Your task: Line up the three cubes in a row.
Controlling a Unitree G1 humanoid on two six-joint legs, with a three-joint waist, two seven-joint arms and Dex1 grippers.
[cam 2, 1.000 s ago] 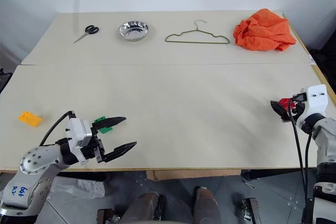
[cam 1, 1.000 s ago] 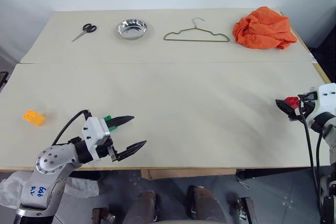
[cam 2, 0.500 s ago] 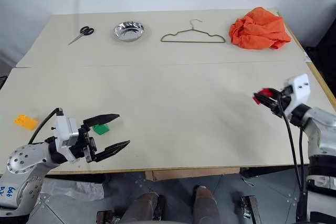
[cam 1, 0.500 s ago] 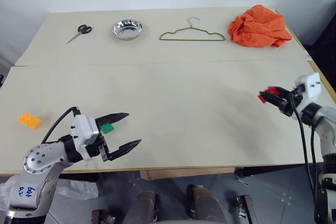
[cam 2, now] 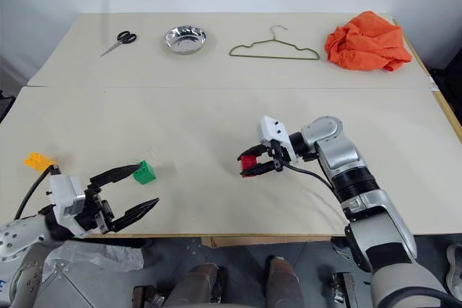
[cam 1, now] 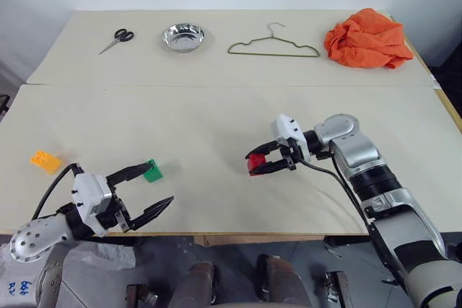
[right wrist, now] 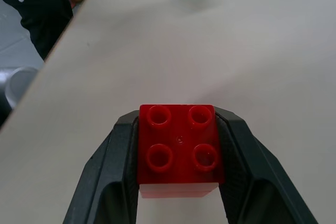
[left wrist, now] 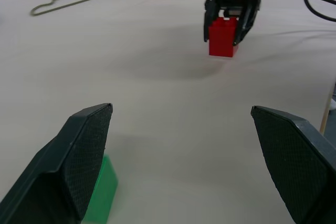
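Right wrist view has the right tool (right wrist: 178, 182) clamped on the red studded plastic cube (right wrist: 178, 150), left tool (cam 1: 148, 191) gaping empty beside the green cube (cam 1: 152, 172), orange-yellow cube (cam 1: 45, 161) apart — no row yet.

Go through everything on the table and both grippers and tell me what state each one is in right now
Red cube: clamped in the right gripper, studs up.
Green cube: free on the table, beside a left finger.
Yellow cube: free, near the table's left edge.
Left gripper: open, holding nothing.
Scissors: closed.
Bowl: upright.
Hanger: flat.
Orange cloth: crumpled.
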